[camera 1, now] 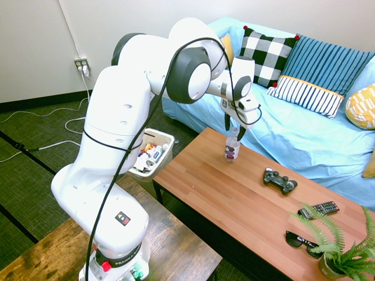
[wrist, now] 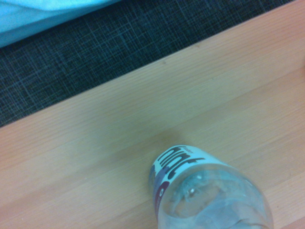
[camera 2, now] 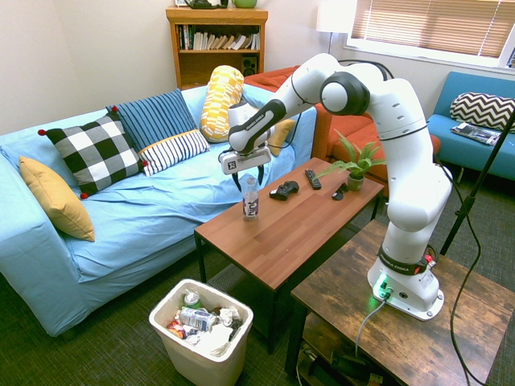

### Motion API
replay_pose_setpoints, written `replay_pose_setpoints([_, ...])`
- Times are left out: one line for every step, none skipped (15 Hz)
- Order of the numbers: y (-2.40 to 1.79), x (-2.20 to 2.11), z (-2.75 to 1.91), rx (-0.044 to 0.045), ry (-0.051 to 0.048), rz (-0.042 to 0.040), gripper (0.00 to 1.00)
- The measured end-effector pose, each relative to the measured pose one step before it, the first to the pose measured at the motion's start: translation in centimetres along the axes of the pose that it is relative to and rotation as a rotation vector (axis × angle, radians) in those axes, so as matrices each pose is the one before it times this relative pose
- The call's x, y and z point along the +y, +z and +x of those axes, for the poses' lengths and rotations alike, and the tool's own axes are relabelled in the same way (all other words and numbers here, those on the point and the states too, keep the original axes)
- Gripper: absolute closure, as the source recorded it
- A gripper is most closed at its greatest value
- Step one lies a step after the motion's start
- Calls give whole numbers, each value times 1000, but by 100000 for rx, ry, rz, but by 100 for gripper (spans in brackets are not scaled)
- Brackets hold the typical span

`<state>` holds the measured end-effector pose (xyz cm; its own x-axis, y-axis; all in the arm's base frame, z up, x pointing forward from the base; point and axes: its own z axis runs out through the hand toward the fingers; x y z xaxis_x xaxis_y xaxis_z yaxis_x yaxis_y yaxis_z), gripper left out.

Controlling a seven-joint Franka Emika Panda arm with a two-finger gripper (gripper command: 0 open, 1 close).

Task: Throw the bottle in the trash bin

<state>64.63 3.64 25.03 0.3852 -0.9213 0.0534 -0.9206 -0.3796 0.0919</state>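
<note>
The bottle (camera 1: 232, 148) (camera 2: 251, 202), clear with a white cap and a dark label band, stands upright near the sofa-side end of the wooden coffee table (camera 1: 222, 193) (camera 2: 298, 221). My gripper (camera 1: 234, 126) (camera 2: 250, 178) hangs directly above it, open, its fingers straddling the bottle's cap and neck. In the wrist view the bottle (wrist: 205, 191) fills the lower part, seen from above on the tabletop. The white trash bin (camera 1: 162, 165) (camera 2: 193, 366), full of rubbish, sits on the carpet just off the table's end.
On the table lie a black game controller (camera 1: 280, 180) (camera 2: 283, 190), a remote (camera 1: 318, 209) (camera 2: 312, 178), sunglasses (camera 1: 302, 241) and a potted plant (camera 1: 345, 252) (camera 2: 354, 165). A blue sofa (camera 1: 293, 129) (camera 2: 161, 193) with cushions runs along the table's far side.
</note>
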Motion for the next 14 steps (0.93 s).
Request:
replay_pose_setpoints([-15, 34, 152, 43, 186, 27, 100])
replay_pose_setpoints([-40, 14, 123, 27, 160, 82, 100])
replay_pose_setpoints([-22, 17, 61, -178, 267, 89, 100])
replay_pose_setpoints([-77, -7, 40, -275, 275, 221, 100])
replay_pose_setpoints([-111, -11, 16, -187, 115, 245, 100])
replay_pose_setpoints([-86, -2, 7, -30, 14, 145, 100])
replay_pose_setpoints([-37, -7, -2, -76, 14, 82, 100])
replay_pose_setpoints([33, 5, 9, -106, 44, -23, 100])
replay_pose_setpoints([61, 19, 44, -136, 11, -61, 100])
replay_pose_setpoints([80, 31, 74, -220, -81, -68, 100])
replay_pose_setpoints([92, 35, 84, -424, -30, -20, 100])
replay_pose_setpoints([89, 34, 54, -334, -31, -56, 100])
replay_pose_setpoints([44, 26, 19, -346, -215, 32, 100])
replay_pose_setpoints([-51, 17, 6, -238, -394, 165, 100])
